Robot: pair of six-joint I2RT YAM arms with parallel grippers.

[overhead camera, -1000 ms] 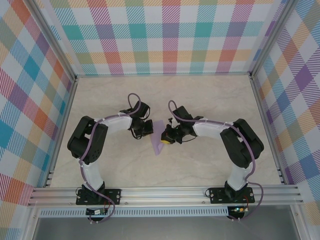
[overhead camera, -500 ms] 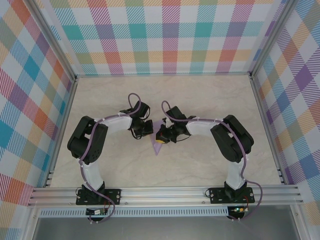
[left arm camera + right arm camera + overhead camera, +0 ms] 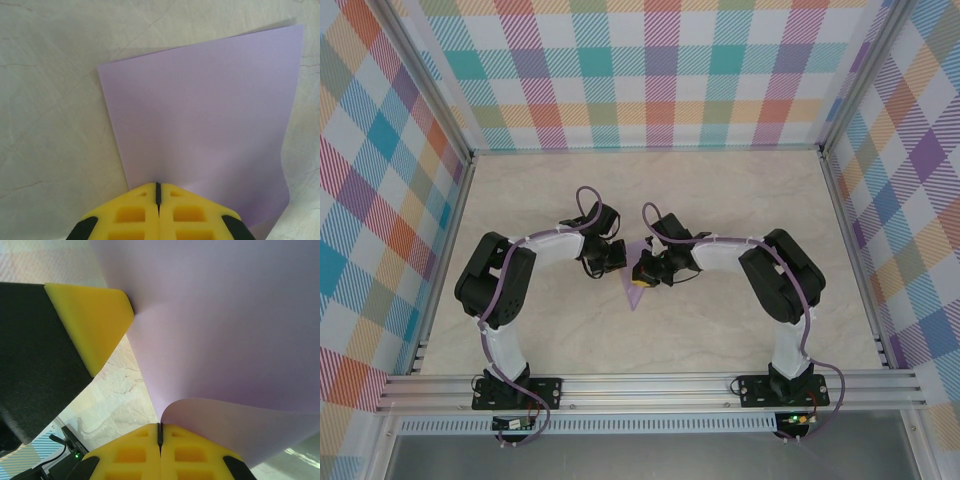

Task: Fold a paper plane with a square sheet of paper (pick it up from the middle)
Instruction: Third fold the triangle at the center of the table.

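The square sheet of paper [image 3: 636,294] is pale lavender and lies on the marble table between both arms. In the left wrist view the square sheet of paper [image 3: 205,115] curls up at the near right, and my left gripper [image 3: 158,186] is shut with its tips resting on the near edge by a corner. My right gripper [image 3: 160,426] is shut on the square sheet of paper [image 3: 225,325]; a flap curls up and to the right from its tips. The left gripper's yellow finger [image 3: 92,320] touches the sheet's edge. From above, the left gripper [image 3: 616,258] and right gripper [image 3: 640,278] nearly meet. A paper plane is out of view.
Checked walls and aluminium rails [image 3: 650,385] enclose the table [image 3: 740,200]. Both arm bases [image 3: 515,390] are bolted at the near edge. Purple cables run along both arms.
The right arm swung left over the sheet toward the left gripper, then stayed almost still for the last half second. The left arm has not moved.
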